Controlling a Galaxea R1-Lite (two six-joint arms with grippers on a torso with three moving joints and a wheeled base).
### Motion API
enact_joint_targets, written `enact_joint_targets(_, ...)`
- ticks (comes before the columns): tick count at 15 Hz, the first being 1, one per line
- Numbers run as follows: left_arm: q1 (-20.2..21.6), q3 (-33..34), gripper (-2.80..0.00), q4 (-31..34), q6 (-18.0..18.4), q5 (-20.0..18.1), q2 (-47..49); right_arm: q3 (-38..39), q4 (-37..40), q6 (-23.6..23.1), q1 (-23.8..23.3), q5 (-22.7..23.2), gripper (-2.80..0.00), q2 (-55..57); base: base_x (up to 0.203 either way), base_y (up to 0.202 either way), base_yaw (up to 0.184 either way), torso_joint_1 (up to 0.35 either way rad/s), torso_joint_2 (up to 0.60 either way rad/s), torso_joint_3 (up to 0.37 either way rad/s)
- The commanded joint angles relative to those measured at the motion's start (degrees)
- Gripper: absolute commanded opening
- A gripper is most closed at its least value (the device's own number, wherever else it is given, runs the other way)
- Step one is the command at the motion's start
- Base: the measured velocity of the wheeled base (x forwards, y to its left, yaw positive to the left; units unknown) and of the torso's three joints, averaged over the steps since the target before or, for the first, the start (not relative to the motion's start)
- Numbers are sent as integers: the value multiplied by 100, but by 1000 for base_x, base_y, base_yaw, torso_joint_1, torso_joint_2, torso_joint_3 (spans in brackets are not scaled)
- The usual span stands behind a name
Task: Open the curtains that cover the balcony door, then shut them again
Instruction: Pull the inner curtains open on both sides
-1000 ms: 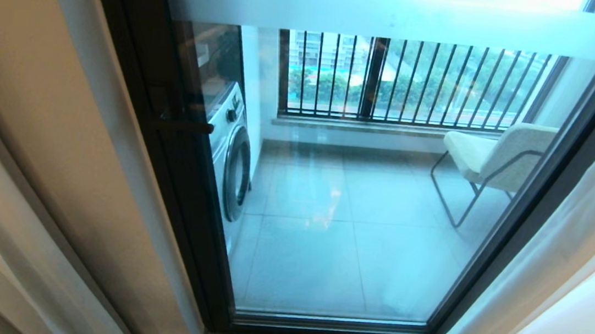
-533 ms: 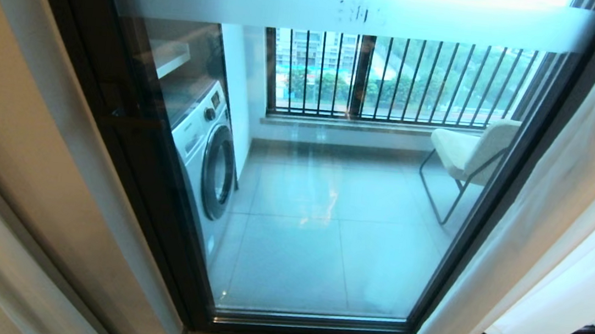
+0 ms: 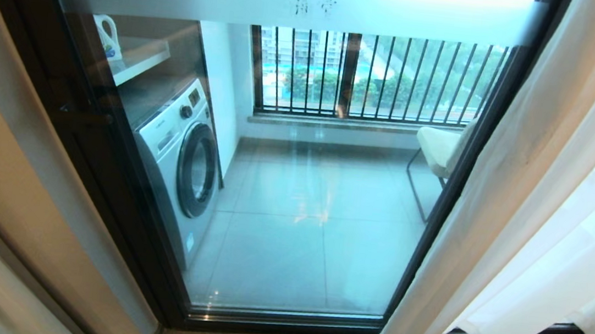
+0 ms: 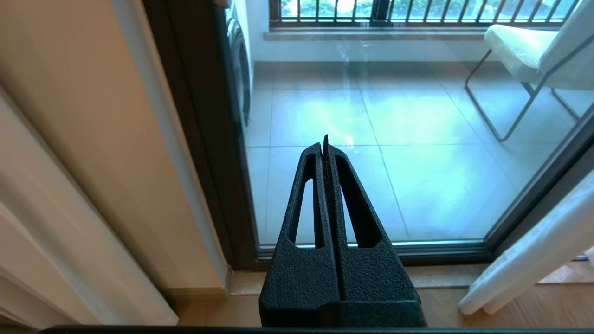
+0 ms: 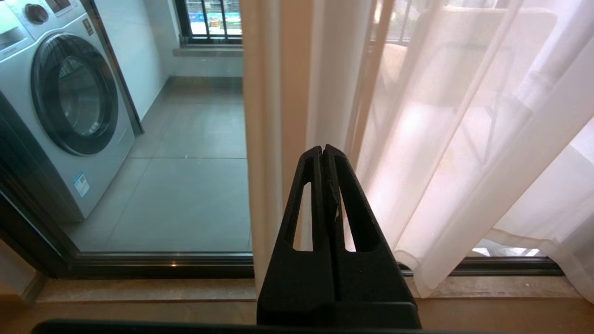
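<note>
Both grippers, left gripper (image 4: 324,139) and right gripper (image 5: 323,148), have clenched, empty fingers, and the sheer white curtains (image 3: 537,203) hang right of the dark-framed glass balcony door (image 3: 295,189), so you risk pushing folds without catching them.

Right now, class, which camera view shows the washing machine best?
The head view: the washing machine shows nearly whole, with control panel and round door, behind the balcony door glass. The right wrist view shows its front cropped; the left wrist view shows only a sliver.
</note>
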Motion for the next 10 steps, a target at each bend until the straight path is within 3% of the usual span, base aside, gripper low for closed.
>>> enact_joint_targets(1,1,9,-280,-2,-5,-1,-2,0,-5,-4,0,5,-280,-2,0,-186,2,3,0,1)
enact_joint_targets(3,1,9,-280,-2,7,-1,-2,0,-5,-4,0,5,-280,-2,0,-134,3,4,-1,5)
enact_joint_targets(10,1,9,-280,-2,-5,-1,-2,0,-5,-4,0,-2,-280,-2,0,0,0,0,0,0)
